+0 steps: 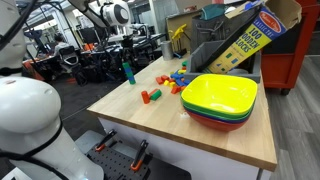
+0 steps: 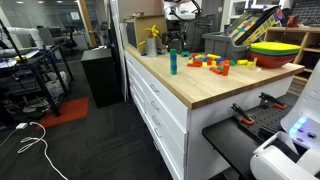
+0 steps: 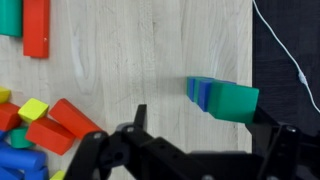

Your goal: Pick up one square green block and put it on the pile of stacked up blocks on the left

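Observation:
The pile of stacked up blocks point(image 3: 205, 93) is seen from above in the wrist view, with blue blocks below and a green block point(image 3: 235, 101) on top. In both exterior views it is a slim upright tower point(image 1: 127, 72) point(image 2: 172, 63) near the table's left edge. My gripper point(image 3: 205, 116) hangs right above the tower with its fingers spread wide on either side, not touching the green top block. It also shows just above the tower in both exterior views point(image 1: 127, 42) point(image 2: 178, 18). Another green block point(image 3: 9, 16) lies at the wrist view's top left edge.
A loose jumble of coloured blocks point(image 1: 175, 78) point(image 2: 215, 63) point(image 3: 35, 130) lies beside the tower, with red blocks point(image 1: 150, 96) nearer. Stacked yellow, green and red bowls point(image 1: 220, 98) point(image 2: 275, 50) and a block box point(image 1: 250, 40) stand further along. The table edge point(image 3: 252, 60) runs close to the tower.

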You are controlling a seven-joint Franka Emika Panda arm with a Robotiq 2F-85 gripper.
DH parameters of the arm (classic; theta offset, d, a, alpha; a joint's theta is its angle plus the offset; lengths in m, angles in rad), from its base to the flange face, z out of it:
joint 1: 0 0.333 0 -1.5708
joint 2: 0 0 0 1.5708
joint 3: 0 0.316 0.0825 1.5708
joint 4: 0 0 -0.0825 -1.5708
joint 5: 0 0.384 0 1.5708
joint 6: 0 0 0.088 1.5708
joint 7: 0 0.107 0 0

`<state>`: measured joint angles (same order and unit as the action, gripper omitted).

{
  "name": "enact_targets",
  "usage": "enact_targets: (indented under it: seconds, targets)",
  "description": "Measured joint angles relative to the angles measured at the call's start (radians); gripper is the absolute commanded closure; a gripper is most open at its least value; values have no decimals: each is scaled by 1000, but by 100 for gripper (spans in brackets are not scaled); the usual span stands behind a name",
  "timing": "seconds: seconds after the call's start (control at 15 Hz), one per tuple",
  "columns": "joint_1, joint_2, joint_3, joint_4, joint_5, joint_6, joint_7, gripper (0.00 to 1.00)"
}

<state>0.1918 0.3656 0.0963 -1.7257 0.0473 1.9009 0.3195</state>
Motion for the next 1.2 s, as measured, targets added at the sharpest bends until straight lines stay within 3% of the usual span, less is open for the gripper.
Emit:
enact_targets:
  seconds: [1.2]
  targets:
    - [0, 0, 9, -27, 9, -5, -81, 0]
